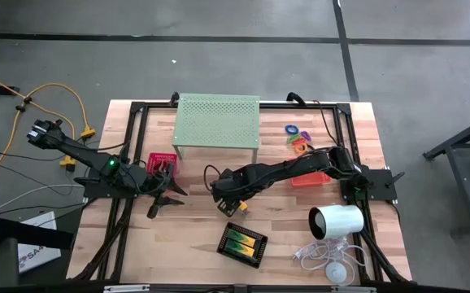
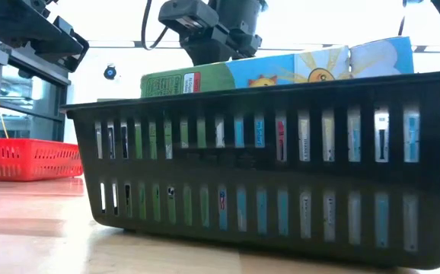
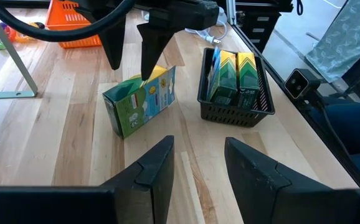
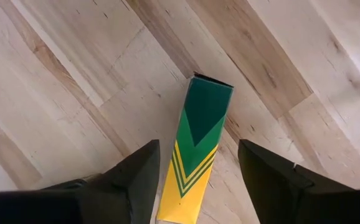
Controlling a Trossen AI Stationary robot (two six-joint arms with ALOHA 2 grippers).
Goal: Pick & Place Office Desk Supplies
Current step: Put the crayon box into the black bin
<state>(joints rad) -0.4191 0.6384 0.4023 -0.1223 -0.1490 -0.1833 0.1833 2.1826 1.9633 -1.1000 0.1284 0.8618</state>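
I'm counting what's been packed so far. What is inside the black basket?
The black basket holds yellow-and-green boxes standing on edge, packed side by side. Anything beneath or between them is covered. One more box lies outside on the table.

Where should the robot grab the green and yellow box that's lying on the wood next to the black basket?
Mid-length, straight down from above, pinching its two broad faces. The green and yellow box rests on a long narrow edge with the thin chevron face up, and the open right gripper hangs over it.

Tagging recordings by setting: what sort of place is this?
Probably a robotics lab or workshop: a wooden table in a black frame stands on a bare grey floor, with loose cables beside it.
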